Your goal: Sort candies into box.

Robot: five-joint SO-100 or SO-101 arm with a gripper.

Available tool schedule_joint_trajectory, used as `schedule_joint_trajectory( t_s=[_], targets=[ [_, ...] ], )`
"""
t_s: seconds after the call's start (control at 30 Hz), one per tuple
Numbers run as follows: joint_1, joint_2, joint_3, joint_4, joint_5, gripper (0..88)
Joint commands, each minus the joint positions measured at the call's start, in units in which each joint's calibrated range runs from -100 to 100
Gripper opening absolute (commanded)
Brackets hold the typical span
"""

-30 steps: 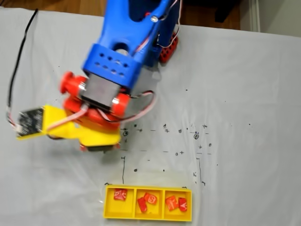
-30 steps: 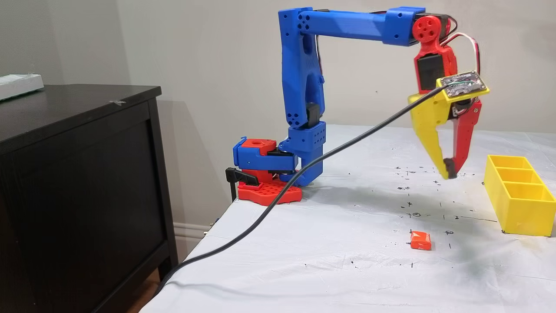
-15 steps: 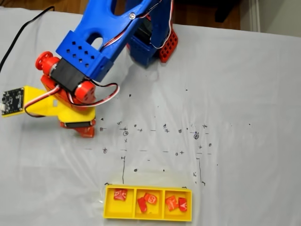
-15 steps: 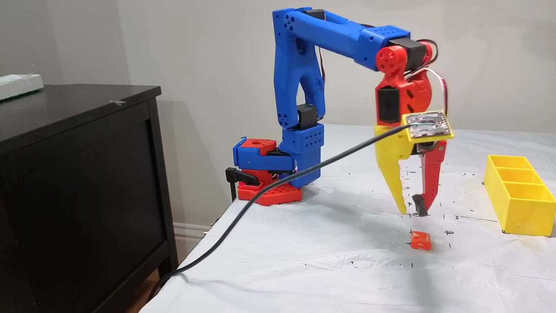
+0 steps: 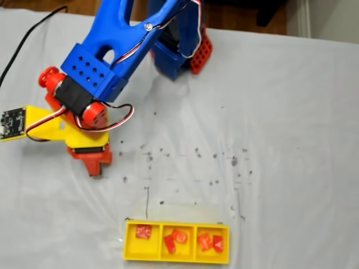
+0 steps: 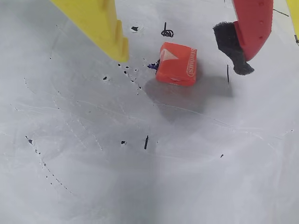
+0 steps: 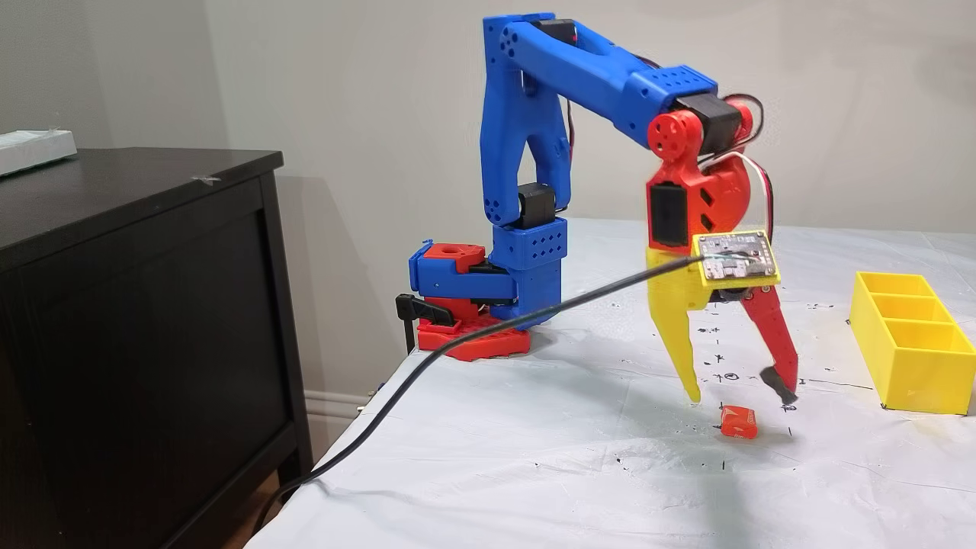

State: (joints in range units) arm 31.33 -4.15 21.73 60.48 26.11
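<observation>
Nearest the side camera, one small square orange wrapped candy lies alone on the white-covered bench, well apart from the tray. In the wrist view this same candy sits flat between the two spread fingers, touching neither: one yellow finger at upper left and one red finger with a black pad at upper right. The two-finger pincer hangs released just above the candy, tips pointing down, gripping nothing. One yellow bracket carrying a small circuit board rides on the wrist, with one black cable trailing off over the bench edge. To the right stands one low rectangular bright yellow plastic tray of three square compartments. In the fixed view from above, the tray holds five candies: one in the left compartment, two in the middle and two in the right. Farther back, one blue arm rises from a red and blue base. One dark wooden cabinet stands beside the bench.
</observation>
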Motion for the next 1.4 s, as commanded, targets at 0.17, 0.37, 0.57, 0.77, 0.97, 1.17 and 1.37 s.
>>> schedule_joint_trajectory(
  t_s=[0.17, 0.37, 0.57, 0.77, 0.97, 1.17, 1.37],
  targets=[
    [-1.17, 1.69, -4.48, -1.74, -0.44, 29.3],
    [-2.07, 3.04, -4.48, -2.31, -0.98, 28.7],
    [-3.16, 2.87, -3.2, -4.11, -1.81, 26.4],
    [-4.34, 4.65, -1.93, -6.65, -2.05, 25.2],
    [-4.43, 6.69, -2.11, -7.14, -1.81, 24.1],
    [-4.43, 8.56, -2.2, -7.3, -1.51, 22.3],
    [-4.34, 9.57, -2.84, -5.83, -1.32, 10.8]
  ],
)
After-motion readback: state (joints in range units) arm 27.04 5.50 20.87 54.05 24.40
